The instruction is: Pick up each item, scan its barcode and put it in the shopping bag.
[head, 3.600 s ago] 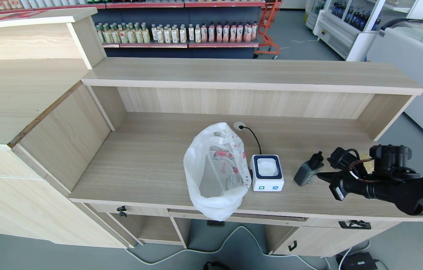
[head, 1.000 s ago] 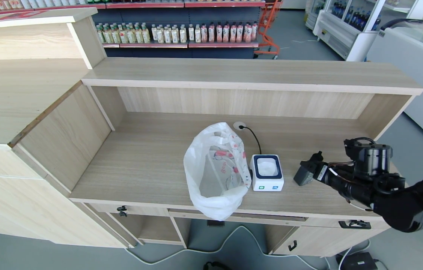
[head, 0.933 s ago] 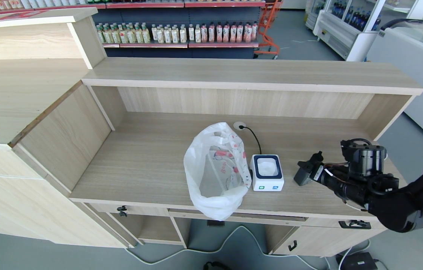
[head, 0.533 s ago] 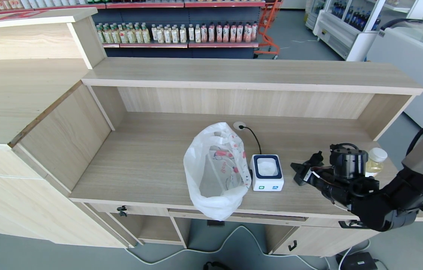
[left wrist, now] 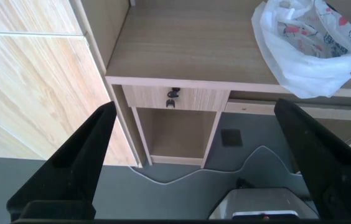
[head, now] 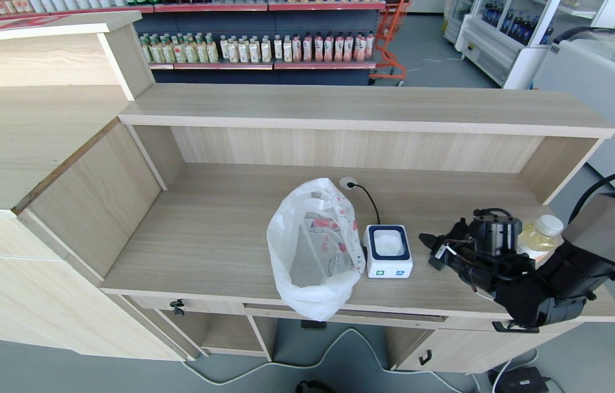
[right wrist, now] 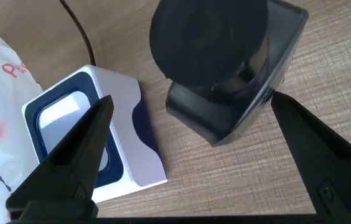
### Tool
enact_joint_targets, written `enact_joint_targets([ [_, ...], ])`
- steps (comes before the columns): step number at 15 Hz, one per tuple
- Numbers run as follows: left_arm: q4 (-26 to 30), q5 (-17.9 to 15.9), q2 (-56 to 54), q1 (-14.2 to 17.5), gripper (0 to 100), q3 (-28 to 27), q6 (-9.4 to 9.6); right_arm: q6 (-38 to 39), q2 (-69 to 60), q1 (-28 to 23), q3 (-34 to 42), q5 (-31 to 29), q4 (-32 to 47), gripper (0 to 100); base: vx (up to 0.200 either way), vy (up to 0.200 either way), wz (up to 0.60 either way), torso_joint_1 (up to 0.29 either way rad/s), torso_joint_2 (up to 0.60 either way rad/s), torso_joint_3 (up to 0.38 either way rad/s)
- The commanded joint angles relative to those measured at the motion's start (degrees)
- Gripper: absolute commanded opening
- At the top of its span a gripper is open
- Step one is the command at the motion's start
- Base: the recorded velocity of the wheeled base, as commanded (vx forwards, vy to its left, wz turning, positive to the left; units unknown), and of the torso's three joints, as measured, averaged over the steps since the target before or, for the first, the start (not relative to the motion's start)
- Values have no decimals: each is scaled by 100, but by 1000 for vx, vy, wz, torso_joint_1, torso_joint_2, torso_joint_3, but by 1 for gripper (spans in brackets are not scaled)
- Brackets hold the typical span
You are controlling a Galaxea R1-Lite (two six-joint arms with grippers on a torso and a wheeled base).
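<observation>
Head view: the right hand (head: 431, 250) is low over the desk (head: 220, 240), just right of the scanner (head: 389, 251). The bag (head: 312, 245) is at the scanner's left. A bottle (head: 539, 233) stands beyond the arm, near the right edge.

Left wrist view: the left hand (left wrist: 194, 115) is spread apart below the desk's near edge.

Right wrist view: the fingers are apart, either side of the grey item (right wrist: 225, 81), which stands on the desk near the scanner.

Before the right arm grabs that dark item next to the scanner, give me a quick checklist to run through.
1. Right gripper open: ok.
2. Dark item centred in the gripper's opening: no, off to the right; not yet clamped: ok.
3. Scanner window uncovered: ok.
4. Shopping bag mouth open: ok.
5. Where the item's barcode sits: cannot tell.
</observation>
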Motion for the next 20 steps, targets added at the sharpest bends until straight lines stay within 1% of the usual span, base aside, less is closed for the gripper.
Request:
enact_joint_targets([
  [1,-1,1,0,0,100,1,-7,-1,144,6,-79,5,0,100,0,0,0,0,0,0],
  [8,-1,1,0,0,100,1,2,-80,232,-82,-184,5,-123,100,0,0,0,0,0,0],
  [11,-1,1,0,0,100,1,-7,-713,258,-161,-184,5,-123,100,0,0,0,0,0,0],
  [15,-1,1,0,0,100,1,2,-1759,293,-223,-193,31,-202,100,0,0,0,0,0,0],
  [20,-1,1,0,0,100,1,2,-2497,302,-117,-351,93,-316,100,0,0,0,0,0,0],
])
